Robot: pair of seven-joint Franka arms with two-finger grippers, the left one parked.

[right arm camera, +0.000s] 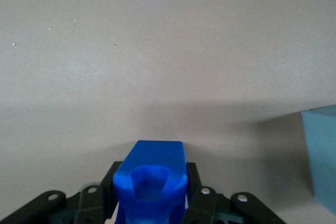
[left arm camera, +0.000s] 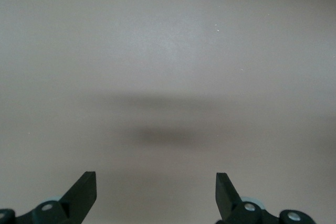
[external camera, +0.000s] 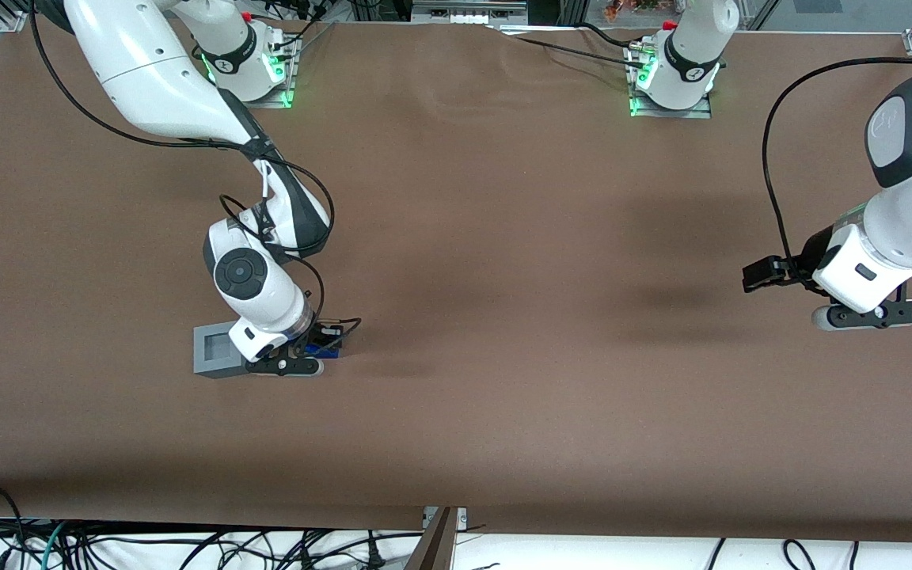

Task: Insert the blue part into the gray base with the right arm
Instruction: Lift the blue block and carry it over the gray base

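Black fingers of my gripper [external camera: 298,358] are clamped on the blue part [right arm camera: 150,179], low in the lower left of the front frame, just beside the gray base [external camera: 217,350] on the brown table [external camera: 503,237]. I hold it low beside the base, I judge, before carrying it over; the base's square recess [external camera: 215,345] is empty.
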